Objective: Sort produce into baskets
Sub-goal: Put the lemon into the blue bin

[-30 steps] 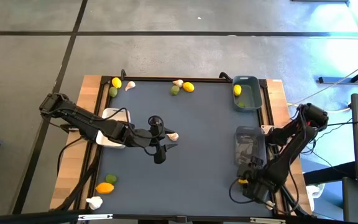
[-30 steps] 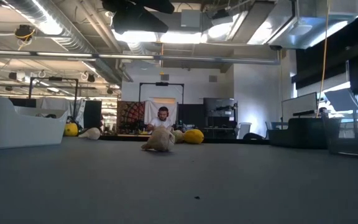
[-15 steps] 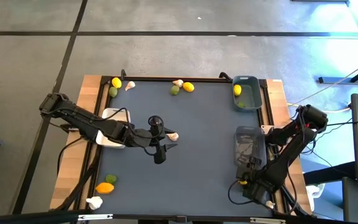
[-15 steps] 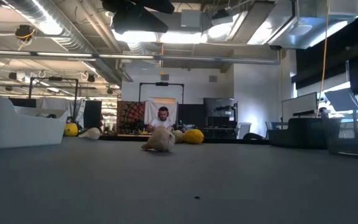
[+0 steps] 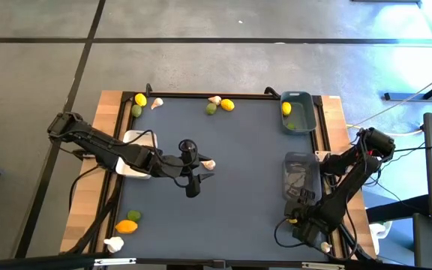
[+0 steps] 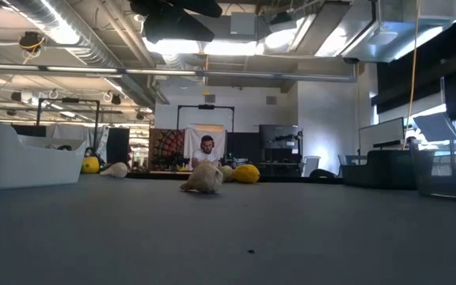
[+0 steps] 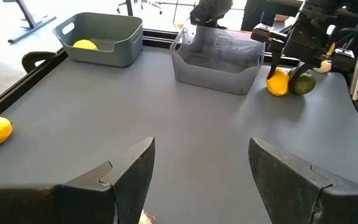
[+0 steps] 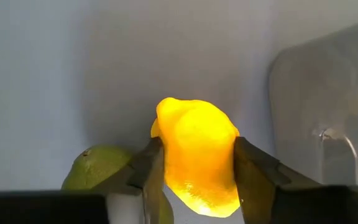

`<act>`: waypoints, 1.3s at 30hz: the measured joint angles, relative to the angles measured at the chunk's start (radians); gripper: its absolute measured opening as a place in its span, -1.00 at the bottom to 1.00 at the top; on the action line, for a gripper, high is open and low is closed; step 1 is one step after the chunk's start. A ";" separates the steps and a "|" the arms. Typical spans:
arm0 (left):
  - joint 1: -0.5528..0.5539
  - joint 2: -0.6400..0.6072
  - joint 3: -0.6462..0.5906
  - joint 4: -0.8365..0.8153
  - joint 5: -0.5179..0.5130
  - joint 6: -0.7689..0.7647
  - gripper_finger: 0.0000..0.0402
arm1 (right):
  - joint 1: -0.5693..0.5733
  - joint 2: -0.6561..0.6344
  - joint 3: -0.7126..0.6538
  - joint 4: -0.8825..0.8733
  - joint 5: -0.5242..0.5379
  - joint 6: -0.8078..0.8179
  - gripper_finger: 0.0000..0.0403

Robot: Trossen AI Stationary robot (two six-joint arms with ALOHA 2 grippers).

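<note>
Yellow-orange lemon [image 8: 197, 155], glossy, lumpy, pinched in right hand [image 8: 194, 177]; left hand [image 7: 201, 180] open, seemingly empty.

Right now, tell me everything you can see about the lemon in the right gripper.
The lemon is bright yellow-orange, glossy and lumpy, with a pointed tip. The right gripper has a finger pressed against each flank. A lime sits beside it, and the dark grey basket stands close by, near the table's front right corner.
</note>
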 joint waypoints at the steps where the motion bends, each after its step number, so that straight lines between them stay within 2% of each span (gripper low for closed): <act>1: 0.000 0.000 0.000 0.000 0.000 0.004 0.27 | 0.000 0.000 0.000 0.001 0.002 0.000 -0.28; 9: 0.000 0.000 0.000 0.000 0.000 0.006 0.27 | 0.000 0.002 0.023 -0.007 0.005 0.003 -0.30; 20: 0.000 0.000 0.000 0.000 0.000 -0.004 0.27 | -0.013 0.005 0.195 -0.177 0.036 -0.005 -0.31; 29: -0.003 0.000 0.000 0.000 0.000 -0.004 0.27 | -0.108 0.003 0.279 -0.183 0.086 -0.151 -0.27; 39: -0.003 0.000 0.000 0.000 0.000 -0.027 0.27 | -0.239 0.003 0.289 -0.187 0.119 -0.313 -0.26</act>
